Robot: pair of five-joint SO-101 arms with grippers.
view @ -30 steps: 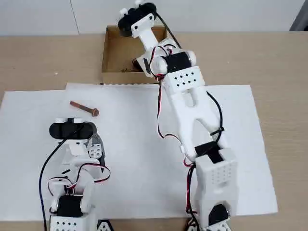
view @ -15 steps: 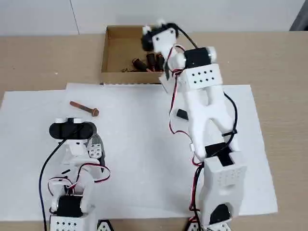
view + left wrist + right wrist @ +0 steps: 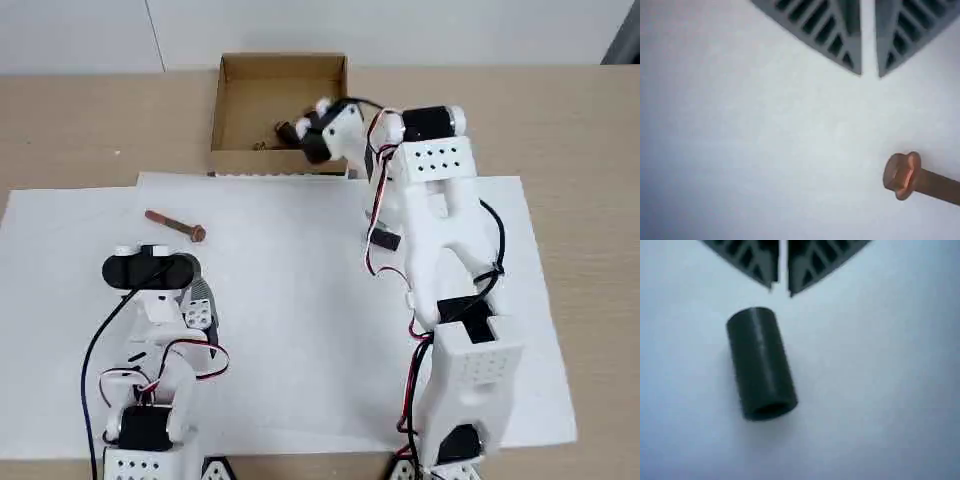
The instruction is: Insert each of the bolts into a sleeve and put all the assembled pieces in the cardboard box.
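Note:
A copper bolt (image 3: 175, 225) lies on the white paper (image 3: 290, 320) at the left; its flanged head (image 3: 902, 175) lies a little ahead of my left gripper (image 3: 869, 74), which is shut and empty. A black sleeve (image 3: 762, 362) lies on its side just beyond my right gripper (image 3: 781, 290), also shut with nothing in it. From above, the sleeve (image 3: 383, 238) peeks out beside the right arm (image 3: 430, 200), whose wrist is over the box's near right corner. The cardboard box (image 3: 245, 105) at the back holds dark assembled pieces (image 3: 287, 130).
The left arm (image 3: 150, 330) is folded low at the front left of the paper. Bare wooden table (image 3: 90, 120) surrounds the paper and the box. The paper's middle is open.
The right arm has drawn back out of the box toward the paper, uncovering the sleeve beside it. The left arm and the bolt have not moved.

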